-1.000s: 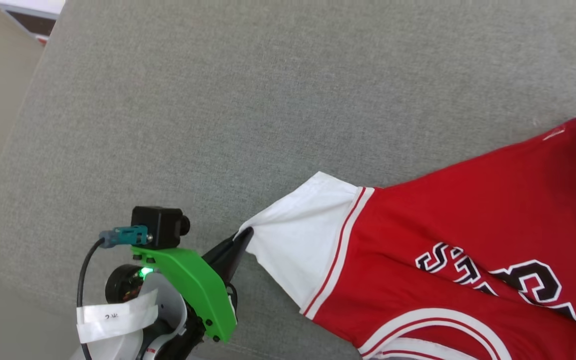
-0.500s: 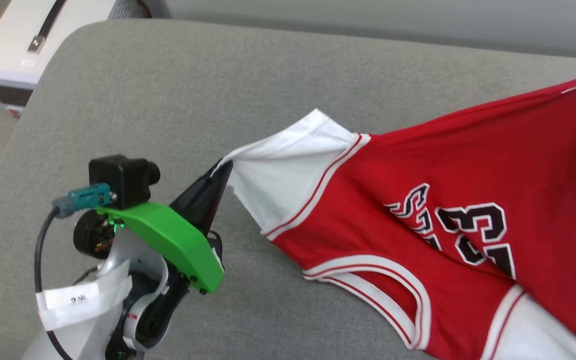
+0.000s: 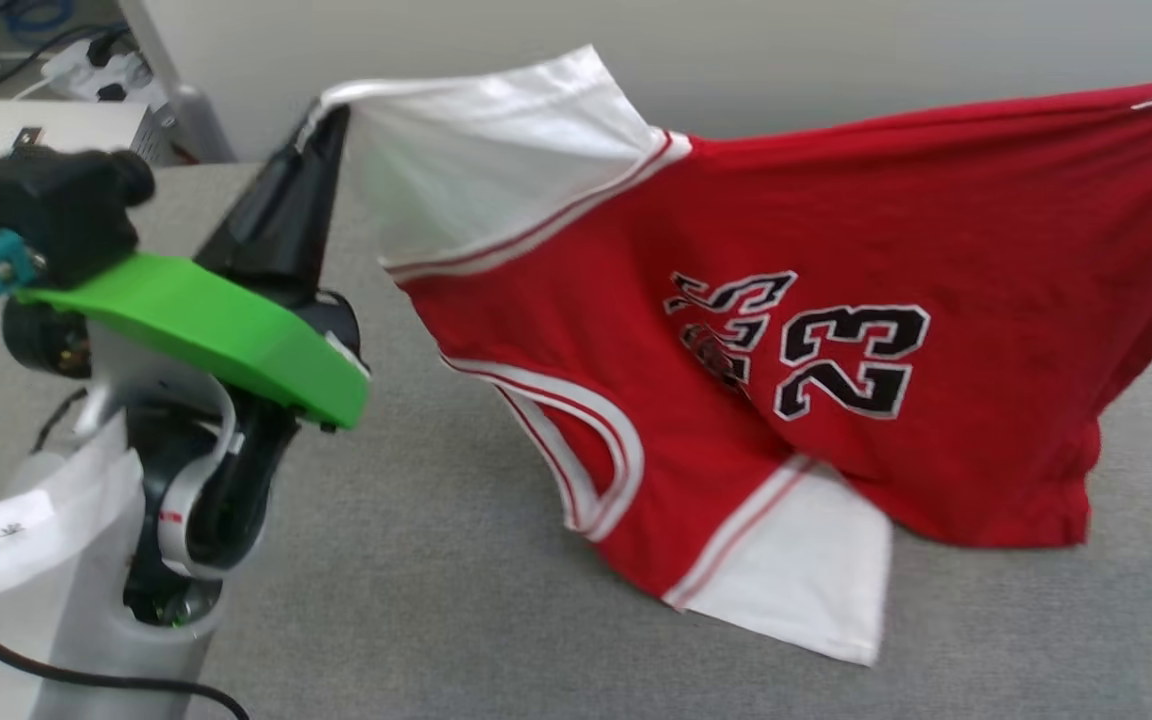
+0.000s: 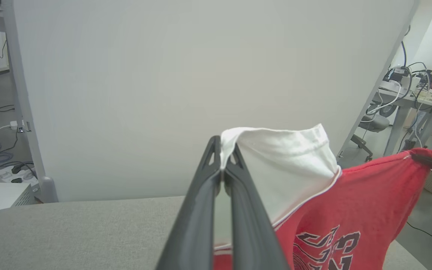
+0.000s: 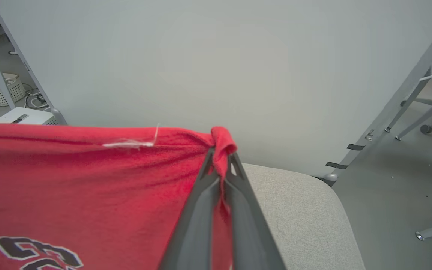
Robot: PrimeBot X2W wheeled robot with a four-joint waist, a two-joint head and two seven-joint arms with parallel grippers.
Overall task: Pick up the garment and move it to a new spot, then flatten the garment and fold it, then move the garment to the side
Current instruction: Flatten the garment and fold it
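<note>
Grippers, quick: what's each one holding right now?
Left gripper: closed on the garment, at its white sleeve.
Right gripper: closed on the garment's red edge.

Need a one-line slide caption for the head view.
Left gripper holds the red number 23 garment up by its white sleeve over the grey cushion.

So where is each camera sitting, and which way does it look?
Head view: on the robot's head, looking forward and down at the garment held up over the gray cushion; the left gripper and its arm show at the left.
Left wrist view: on the left wrist, looking along that gripper, shut on the white sleeve, toward a pale wall.
Right wrist view: on the right wrist, looking along the right gripper, shut on a red edge.
Shared: both wrist views face the pale wall; all three see the garment.
</note>
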